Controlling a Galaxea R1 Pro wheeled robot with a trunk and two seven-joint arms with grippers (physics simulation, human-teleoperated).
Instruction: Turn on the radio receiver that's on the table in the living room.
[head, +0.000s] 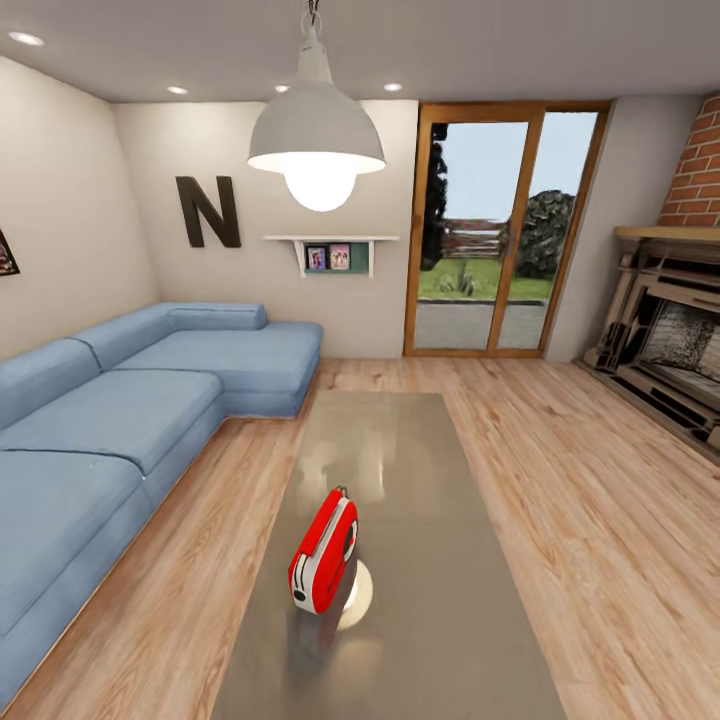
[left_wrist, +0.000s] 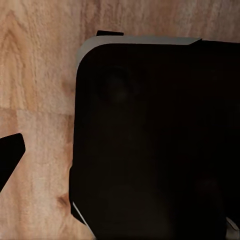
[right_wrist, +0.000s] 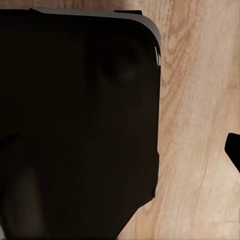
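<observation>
Red glossy radio receiver (head: 324, 553), silver-banded, stands on the grey table (head: 440, 600); claw states: cannot tell.

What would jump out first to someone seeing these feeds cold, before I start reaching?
The small glossy red radio receiver with its white end face stands out, sitting on the long grey reflective coffee table at the near middle of the head view. Above it hangs a big grey pendant lamp, lit. A blue sectional sofa runs along the left wall under a dark letter N.
</observation>
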